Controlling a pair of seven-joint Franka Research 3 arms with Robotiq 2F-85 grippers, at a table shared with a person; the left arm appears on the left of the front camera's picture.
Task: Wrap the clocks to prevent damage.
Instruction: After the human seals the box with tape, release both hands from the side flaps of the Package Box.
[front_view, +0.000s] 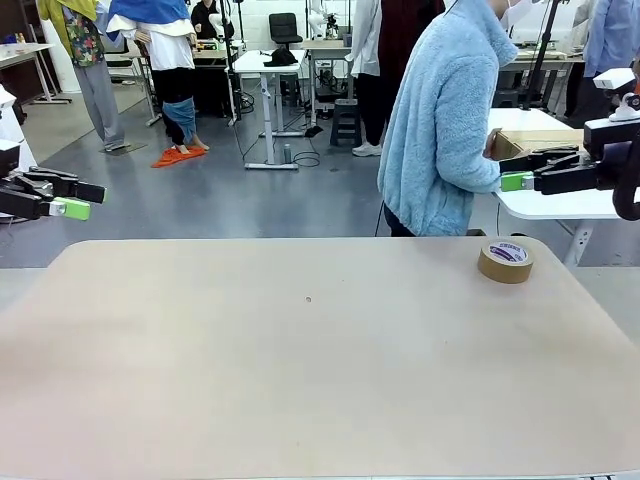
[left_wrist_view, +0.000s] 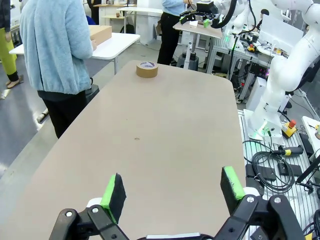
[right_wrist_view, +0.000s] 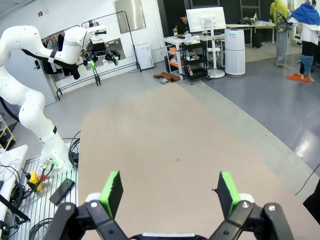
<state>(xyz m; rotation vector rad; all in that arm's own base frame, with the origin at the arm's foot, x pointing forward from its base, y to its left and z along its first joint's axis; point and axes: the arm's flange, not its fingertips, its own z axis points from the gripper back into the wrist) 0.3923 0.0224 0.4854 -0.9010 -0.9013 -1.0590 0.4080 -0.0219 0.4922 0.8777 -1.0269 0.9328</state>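
The clocks are out of view. A roll of brown tape (front_view: 505, 261) lies flat at the table's far right, and it also shows as the tape roll (left_wrist_view: 147, 69) in the left wrist view. My left gripper (front_view: 90, 198) hovers open off the table's left end, its green pads (left_wrist_view: 114, 192) wide apart over bare tabletop. My right gripper (front_view: 515, 170) hangs open beyond the far right corner, and its pads (right_wrist_view: 227, 190) hold nothing. A person in a light blue fleece (front_view: 440, 120) stands at the far side, turned to a cardboard box (front_view: 530, 140).
The beige table (front_view: 300, 350) is bare apart from the tape. A white side table (front_view: 560, 200) with the box stands behind the far right corner, close to my right gripper. Cables and gear (left_wrist_view: 272, 170) lie off the table's near side.
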